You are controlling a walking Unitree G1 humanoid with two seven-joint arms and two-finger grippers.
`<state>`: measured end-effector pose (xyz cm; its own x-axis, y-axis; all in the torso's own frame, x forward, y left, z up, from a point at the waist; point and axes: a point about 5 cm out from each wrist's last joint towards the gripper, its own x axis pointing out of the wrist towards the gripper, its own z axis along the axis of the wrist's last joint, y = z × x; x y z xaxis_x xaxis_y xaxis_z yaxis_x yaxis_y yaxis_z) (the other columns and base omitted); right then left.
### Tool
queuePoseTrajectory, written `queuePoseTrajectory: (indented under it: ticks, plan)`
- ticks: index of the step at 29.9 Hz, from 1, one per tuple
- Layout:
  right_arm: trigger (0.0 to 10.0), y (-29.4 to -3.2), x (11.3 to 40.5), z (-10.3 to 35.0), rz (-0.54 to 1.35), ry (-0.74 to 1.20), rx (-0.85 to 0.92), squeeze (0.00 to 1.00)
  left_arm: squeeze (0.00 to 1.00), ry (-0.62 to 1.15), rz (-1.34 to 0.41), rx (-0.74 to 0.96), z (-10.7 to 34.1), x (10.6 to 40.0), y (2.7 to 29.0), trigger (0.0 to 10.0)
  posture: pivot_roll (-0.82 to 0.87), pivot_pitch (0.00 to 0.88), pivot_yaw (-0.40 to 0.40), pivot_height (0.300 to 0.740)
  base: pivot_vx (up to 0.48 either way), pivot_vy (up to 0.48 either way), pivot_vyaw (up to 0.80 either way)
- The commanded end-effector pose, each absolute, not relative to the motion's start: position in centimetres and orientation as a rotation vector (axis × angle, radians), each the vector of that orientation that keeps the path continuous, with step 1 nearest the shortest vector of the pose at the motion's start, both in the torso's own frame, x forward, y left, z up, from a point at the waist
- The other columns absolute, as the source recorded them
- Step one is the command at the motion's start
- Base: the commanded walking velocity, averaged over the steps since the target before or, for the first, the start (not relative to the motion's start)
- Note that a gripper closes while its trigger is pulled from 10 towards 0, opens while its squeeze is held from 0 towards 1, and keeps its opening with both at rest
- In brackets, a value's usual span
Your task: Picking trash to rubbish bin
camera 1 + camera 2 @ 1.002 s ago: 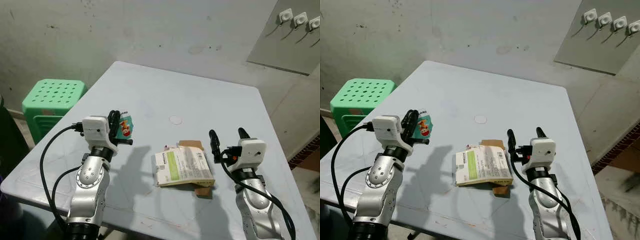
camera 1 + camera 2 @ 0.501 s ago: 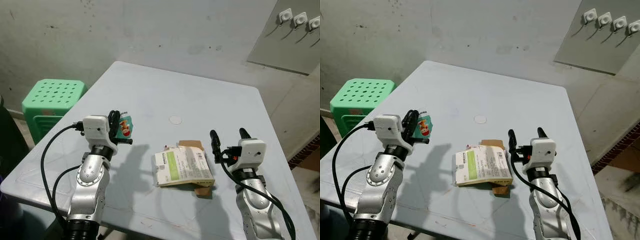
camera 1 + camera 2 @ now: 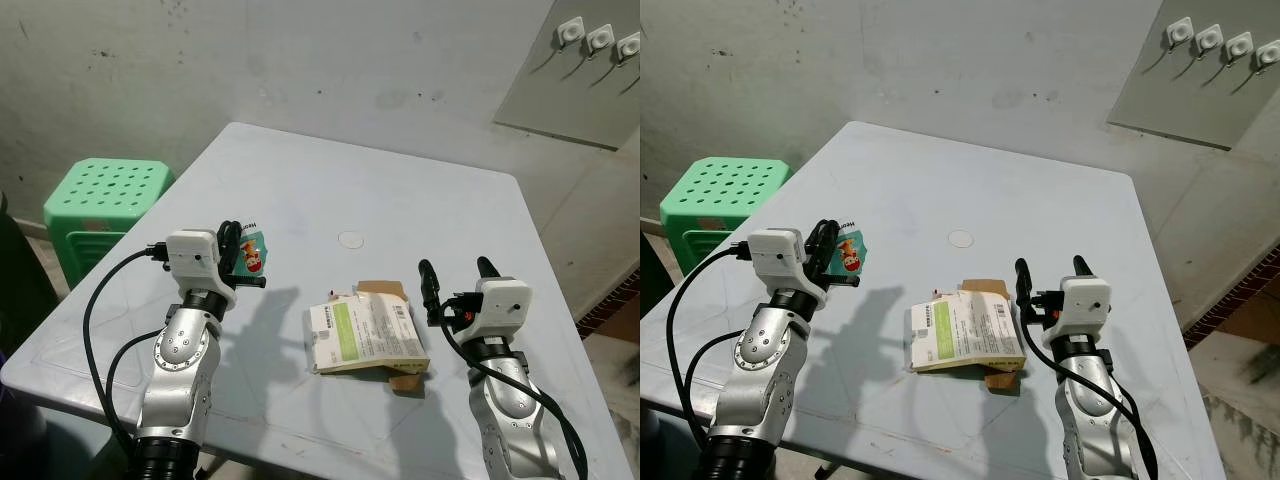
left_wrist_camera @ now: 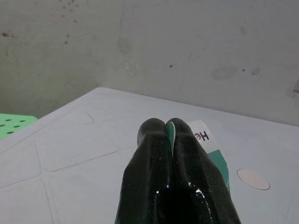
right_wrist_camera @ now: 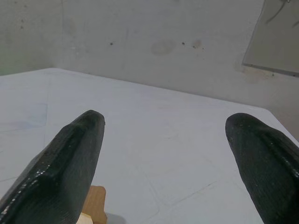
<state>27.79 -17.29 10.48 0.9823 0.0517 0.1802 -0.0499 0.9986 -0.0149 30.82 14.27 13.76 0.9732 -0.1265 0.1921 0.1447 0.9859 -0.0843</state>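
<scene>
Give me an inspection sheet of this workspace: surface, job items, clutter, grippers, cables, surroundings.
Surface: pale blue table, faint scuffs, small round mark near the middle.
Job's things: teal wrapper pinched in the left gripper, off the table; flattened carton lying between the arms, brown card under it.
Clutter: nothing seen.
Grippers: left gripper shut on the wrapper, raised over the table's left part; right gripper open, fingers pointing level toward the wall, just right of the carton, not touching it.
Cables: black cable loops from the left wrist down beside the arm; another along the right forearm.
Surroundings: green stool left of the table; stained wall; grey panel with white hooks. No bin seen.
</scene>
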Motion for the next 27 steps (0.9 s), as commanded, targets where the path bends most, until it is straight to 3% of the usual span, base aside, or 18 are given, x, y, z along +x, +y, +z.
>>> queuePoseTrajectory:
  ticks: [1, 27]
  plan:
    - [10.0, -17.80, 27.83, 10.39, 0.039, -0.172, -0.022, 0.00, 0.00, -0.181, -0.143, -0.101, 13.85, 31.04, 14.12, 10.0, 0.01, 0.000, -0.083, 0.740, 0.000, 0.000, 0.00]
    - [10.0, -17.57, 27.92, 10.42, 0.047, -0.173, -0.021, 0.00, 0.00, -0.177, -0.147, -0.107, 13.87, 31.01, 14.09, 10.0, 0.01, 0.000, -0.085, 0.740, 0.000, 0.000, 0.00]
